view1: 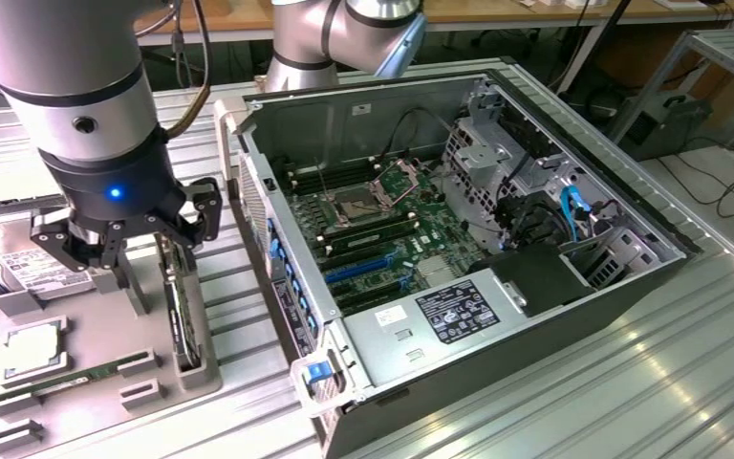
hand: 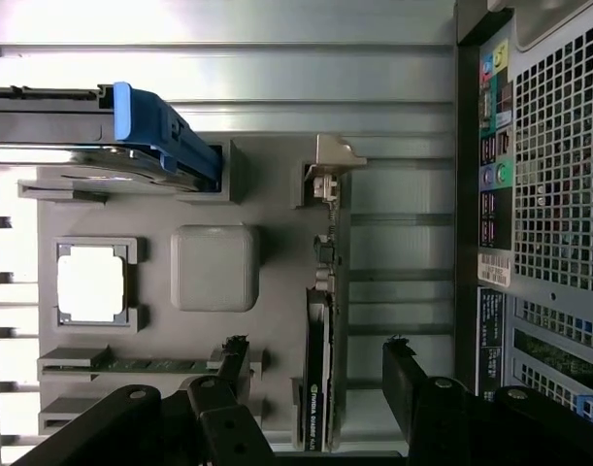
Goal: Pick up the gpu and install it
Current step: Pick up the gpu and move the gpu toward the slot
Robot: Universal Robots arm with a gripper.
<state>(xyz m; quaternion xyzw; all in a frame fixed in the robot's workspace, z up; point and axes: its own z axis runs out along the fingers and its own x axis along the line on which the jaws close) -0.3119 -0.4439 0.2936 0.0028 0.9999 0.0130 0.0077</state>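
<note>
End effector [view1: 135, 256] hung wide open over the gpu [view1: 179, 306] in the grey tray [view1: 93, 320], holding nothing.
From the exterior view's left: hard drive [view1: 4, 258], then the gpu stood edge-on in a tray slot, then the open computer case [view1: 341, 124], all on the ribbed counter [view1: 673, 382]. Fingers [hand: 233, 364] straddled the card, one on each side, not touching. Long axis ran along the tray, beside the case; silvery bracket [hand: 330, 165] at the end nearer the hard drive. Probably stiff, lightish and fragile: pinch the flat faces mid-length at the top edge, and avoid the connector edge.
</note>
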